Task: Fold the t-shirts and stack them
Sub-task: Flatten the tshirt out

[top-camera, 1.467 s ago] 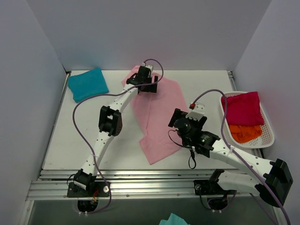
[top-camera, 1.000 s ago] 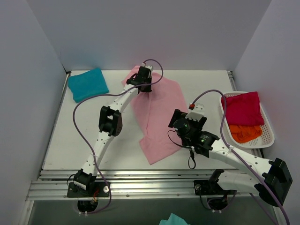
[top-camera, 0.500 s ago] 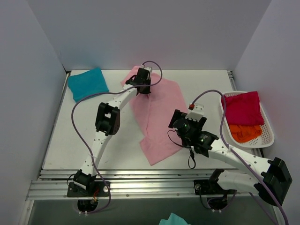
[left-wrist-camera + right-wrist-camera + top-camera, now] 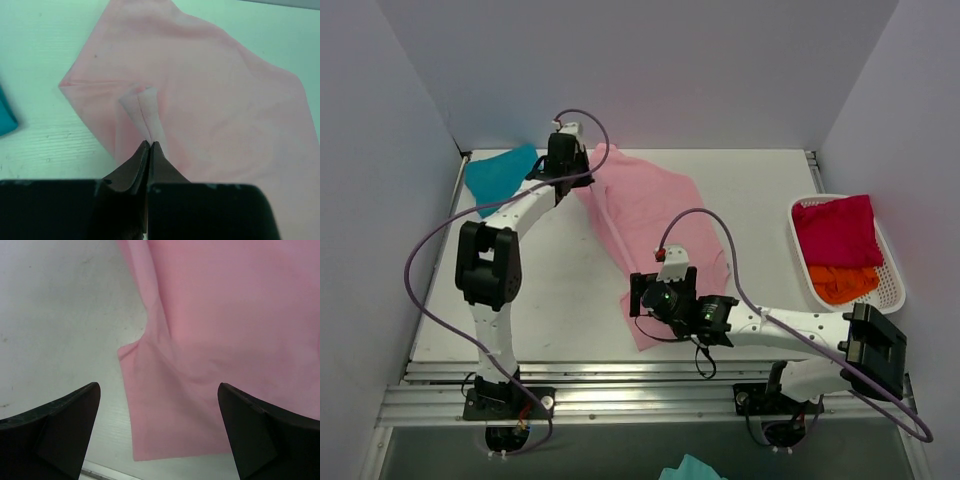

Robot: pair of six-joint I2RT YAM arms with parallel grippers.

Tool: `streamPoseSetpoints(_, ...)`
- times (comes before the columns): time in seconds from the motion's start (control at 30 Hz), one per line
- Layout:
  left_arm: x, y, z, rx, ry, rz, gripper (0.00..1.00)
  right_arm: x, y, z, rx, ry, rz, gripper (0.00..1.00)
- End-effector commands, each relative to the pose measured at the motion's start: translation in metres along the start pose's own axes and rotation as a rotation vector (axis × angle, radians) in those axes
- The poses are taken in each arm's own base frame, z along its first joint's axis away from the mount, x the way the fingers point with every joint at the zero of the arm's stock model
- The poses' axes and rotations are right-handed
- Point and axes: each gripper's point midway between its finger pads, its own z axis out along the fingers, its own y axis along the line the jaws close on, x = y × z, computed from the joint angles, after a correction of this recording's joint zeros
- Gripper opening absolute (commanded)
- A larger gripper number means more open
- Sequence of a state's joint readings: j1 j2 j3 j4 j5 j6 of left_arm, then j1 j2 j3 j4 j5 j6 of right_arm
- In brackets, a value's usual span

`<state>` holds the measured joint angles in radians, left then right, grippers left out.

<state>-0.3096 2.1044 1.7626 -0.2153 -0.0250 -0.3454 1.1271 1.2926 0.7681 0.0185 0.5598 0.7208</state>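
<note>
Far left corner of the white tabletop [image 4: 560,300] has the teal-blue cloth tee [image 4: 500,172]. Just right of it, the left gripper [image 4: 150,146] is pinched tight on a raised fold of the big light pink cloth tee [image 4: 650,205] (up near its far left edge), which lies spread across the middle. The right gripper [image 4: 157,390] hangs over the pink one's near hem, fingers wide apart, holding nothing. On the right, a white plastic basket [image 4: 892,290] holds the magenta-red tee [image 4: 838,230] with the orange tee [image 4: 842,283] just nearer.

Teal t-shirt [image 4: 498,175] partly behind left arm [image 4: 520,210], orange t-shirt [image 4: 842,284] half under magenta-red t-shirt [image 4: 837,232], pink t-shirt [image 4: 225,315] cut off by right wrist view's edges.
</note>
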Motion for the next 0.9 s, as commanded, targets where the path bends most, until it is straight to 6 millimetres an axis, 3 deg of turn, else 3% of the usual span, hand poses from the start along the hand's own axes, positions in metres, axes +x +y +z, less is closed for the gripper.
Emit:
streamPoseSetpoints(0.0, -0.011, -0.009, -0.017, 0.057, -0.08, -0.051, 0.02, 0.016, 0.007, -0.008, 0.001, 0.028, 0.036, 1.0)
streamPoseSetpoints(0.03, 0.003, -0.004, -0.016, 0.049, -0.064, -0.056, 0.02, 0.024, 0.01, -0.012, -0.007, 0.037, 0.029, 1.0)
streamPoseSetpoints(0.17, 0.021, 0.004, -0.022, 0.035, -0.034, -0.066, 0.02, 0.049, 0.001, -0.02, 0.031, 0.064, 0.038, 1.0)
streamPoseSetpoints(0.23, 0.023, 0.004, -0.024, 0.039, -0.041, -0.068, 0.02, 0.064, 0.004, -0.025, 0.021, 0.084, 0.041, 1.0)
streamPoseSetpoints(0.27, 0.034, 0.008, -0.025, 0.031, -0.021, -0.077, 0.02, 0.072, 0.007, -0.028, 0.009, 0.095, 0.031, 1.0)
streamPoseSetpoints(0.53, 0.053, 0.007, -0.026, 0.061, -0.02, -0.1, 0.02, 0.121, 0.012, -0.041, 0.053, 0.138, -0.043, 1.0)
streamPoseSetpoints(0.7, 0.061, 0.009, -0.029, 0.063, -0.012, -0.104, 0.02, 0.142, 0.011, -0.034, 0.066, 0.154, -0.047, 1.0)
streamPoseSetpoints(0.87, 0.064, 0.01, -0.032, 0.062, -0.011, -0.099, 0.02, 0.145, 0.013, -0.026, 0.084, 0.142, -0.066, 1.0)
